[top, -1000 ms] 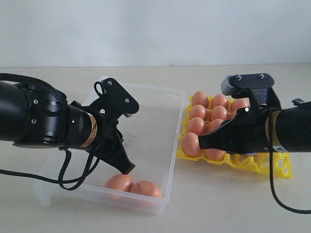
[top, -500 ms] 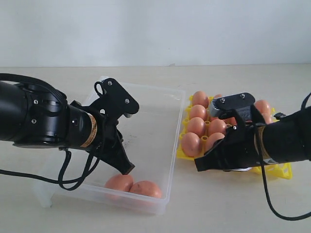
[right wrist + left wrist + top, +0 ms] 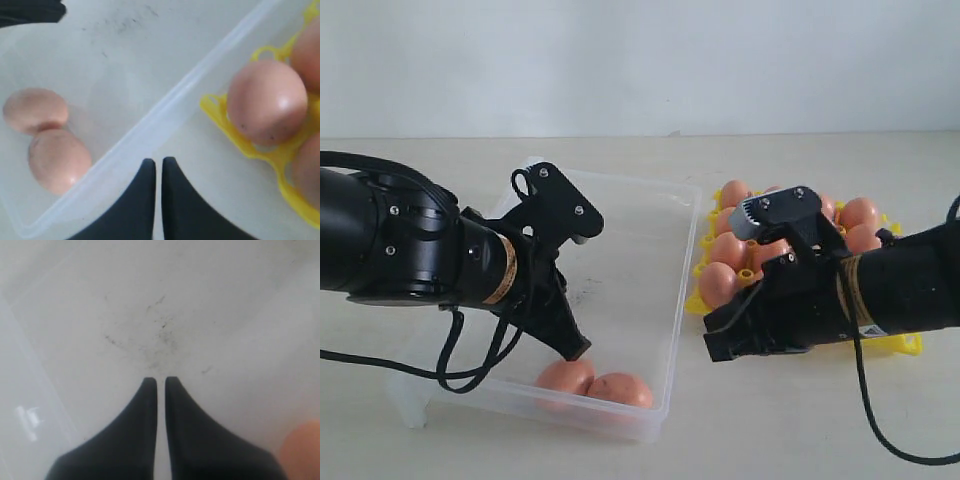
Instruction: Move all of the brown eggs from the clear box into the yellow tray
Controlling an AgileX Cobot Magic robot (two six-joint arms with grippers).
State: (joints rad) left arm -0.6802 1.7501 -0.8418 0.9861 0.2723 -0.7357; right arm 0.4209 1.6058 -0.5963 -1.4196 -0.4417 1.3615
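Two brown eggs [image 3: 592,383] lie touching in the clear box [image 3: 682,262], in its corner nearest the tabletop's [image 3: 770,435] front edge in the exterior view. The others fill cups of the yellow tray [image 3: 892,344] just beside the box. The left end effector [image 3: 576,350], pressed together and empty, hangs inside the box near those two eggs, and the right end effector [image 3: 713,347], likewise together on nothing, sits low between box wall and tray.

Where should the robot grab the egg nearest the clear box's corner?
Probably from straight above, fingers closing across the rounded middle of the corner egg. It lies on its side, touching the other egg and close to the walls of the clear box, so coming in sideways looks blocked.
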